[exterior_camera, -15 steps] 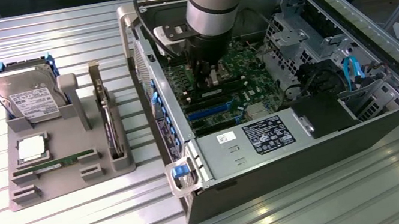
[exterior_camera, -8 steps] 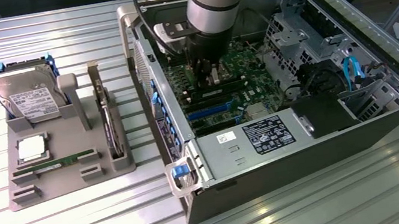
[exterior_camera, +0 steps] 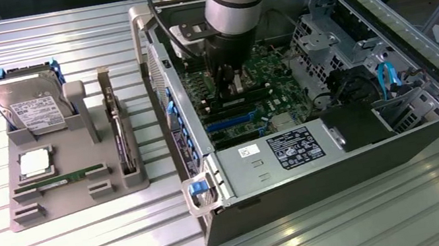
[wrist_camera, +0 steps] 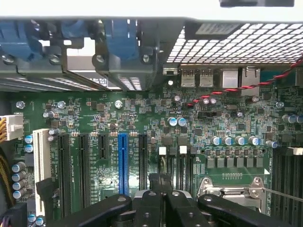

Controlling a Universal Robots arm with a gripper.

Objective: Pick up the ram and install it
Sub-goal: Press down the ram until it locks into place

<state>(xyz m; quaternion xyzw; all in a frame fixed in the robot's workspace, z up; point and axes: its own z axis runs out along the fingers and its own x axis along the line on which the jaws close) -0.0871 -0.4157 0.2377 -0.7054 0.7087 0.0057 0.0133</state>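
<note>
The ram (exterior_camera: 61, 179) is a thin green stick held in my gripper. My gripper (exterior_camera: 230, 89) is lowered inside the open computer case (exterior_camera: 313, 147) just above the green motherboard (exterior_camera: 257, 66). In the wrist view the black fingers (wrist_camera: 150, 198) are closed over the motherboard (wrist_camera: 142, 118), near the blue expansion slot (wrist_camera: 122, 161). The gripper (wrist_camera: 161, 182) is shut with the ram between its fingers.
On the holder a hard drive (exterior_camera: 27, 105) stands in a blue frame, a square silver processor (exterior_camera: 36, 162) lies flat, and a dark expansion card (exterior_camera: 116, 123) stands upright. Case walls, drive cages (exterior_camera: 325, 32) and cables (exterior_camera: 386, 78) surround the arm. A metal socket frame (wrist_camera: 232, 189) lies beside the fingers.
</note>
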